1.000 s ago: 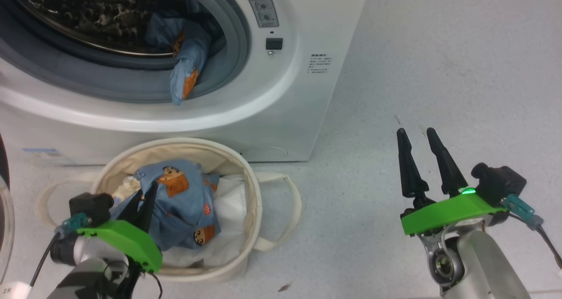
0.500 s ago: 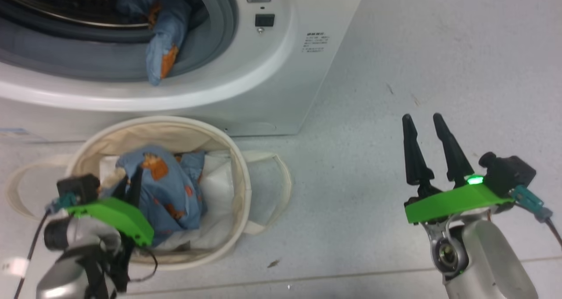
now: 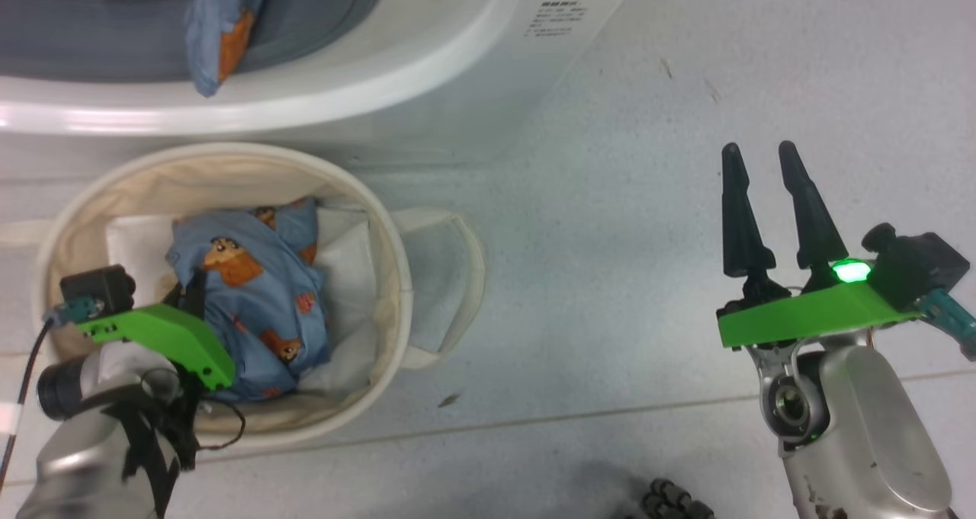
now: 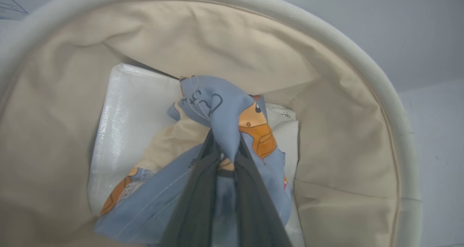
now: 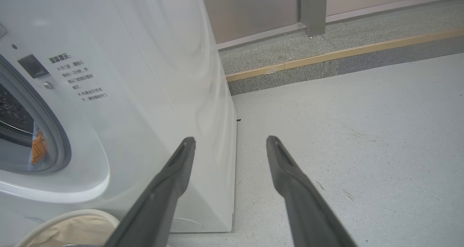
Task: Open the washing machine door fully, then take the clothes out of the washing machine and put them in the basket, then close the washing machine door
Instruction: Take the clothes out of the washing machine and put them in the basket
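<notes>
Down in basket (image 3: 213, 150), left hand (image 4: 224, 151) clamping clothes (image 3: 259, 298)

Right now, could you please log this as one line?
left gripper: shut on bear-print garment in basket | right gripper: open, empty | another garment in washing machine

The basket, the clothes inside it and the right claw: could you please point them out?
basket (image 3: 213, 152), head view, far rim.
clothes (image 3: 252, 305), head view, blue fabric in the basket.
right claw (image 3: 759, 148), head view, gap between its fingertips.
</notes>
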